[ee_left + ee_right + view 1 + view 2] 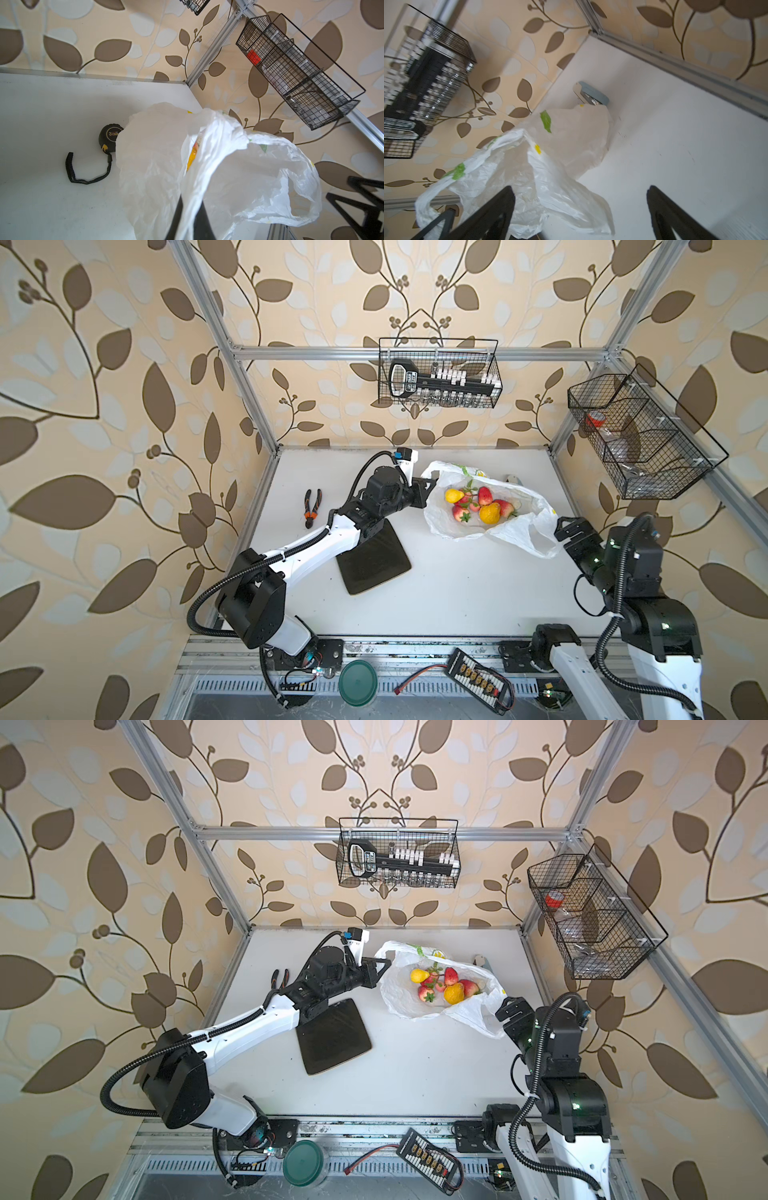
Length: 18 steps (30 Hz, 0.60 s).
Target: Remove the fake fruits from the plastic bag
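The white plastic bag lies open at the back of the table, printed with green leaves and yellow spots. In its mouth sit the fake fruits: red strawberries and yellow pear-like shapes. My left gripper is shut on a bunched strip of the bag's left rim and holds it up. My right gripper stands wide open at the bag's right handle. In the right wrist view the plastic lies loose beside one finger, not pinched.
Orange-handled pliers and a black pad lie left of the bag. A black tape measure and a grey object sit behind the bag. Wire baskets hang on the back and right walls.
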Tool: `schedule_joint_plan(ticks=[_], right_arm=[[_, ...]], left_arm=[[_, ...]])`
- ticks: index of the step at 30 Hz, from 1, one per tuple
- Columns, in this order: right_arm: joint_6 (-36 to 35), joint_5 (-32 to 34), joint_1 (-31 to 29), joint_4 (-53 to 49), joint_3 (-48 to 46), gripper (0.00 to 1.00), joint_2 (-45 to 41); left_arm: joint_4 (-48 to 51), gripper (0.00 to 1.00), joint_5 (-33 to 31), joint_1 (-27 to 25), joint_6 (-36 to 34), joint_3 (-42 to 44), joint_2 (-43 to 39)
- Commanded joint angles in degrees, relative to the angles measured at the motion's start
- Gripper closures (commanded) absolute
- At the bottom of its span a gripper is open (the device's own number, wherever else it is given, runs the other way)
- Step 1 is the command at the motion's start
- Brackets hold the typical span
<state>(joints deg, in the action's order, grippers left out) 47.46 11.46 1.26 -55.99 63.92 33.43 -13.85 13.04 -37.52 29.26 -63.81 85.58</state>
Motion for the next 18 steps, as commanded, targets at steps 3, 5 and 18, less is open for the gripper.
schedule_joint_plan(ticks=[3, 5, 18], right_arm=[[-13.47, -9.25, 0.03, 6.30, 5.00, 0.02, 6.83], [-15.69, -14.59, -0.02, 8.21, 7.34, 0.11, 9.79], [-16.23, -13.75, -26.60, 16.74, 7.54, 0.46, 23.13]], left_arm=[[-0.59, 1.00, 1.47, -0.17, 1.35, -1.52, -0.68], [-0.18, 1.00, 1.72, -0.16, 1.47, -1.57, -0.93], [0.01, 1.00, 2.48, -1.01, 3.03, -2.07, -0.90]])
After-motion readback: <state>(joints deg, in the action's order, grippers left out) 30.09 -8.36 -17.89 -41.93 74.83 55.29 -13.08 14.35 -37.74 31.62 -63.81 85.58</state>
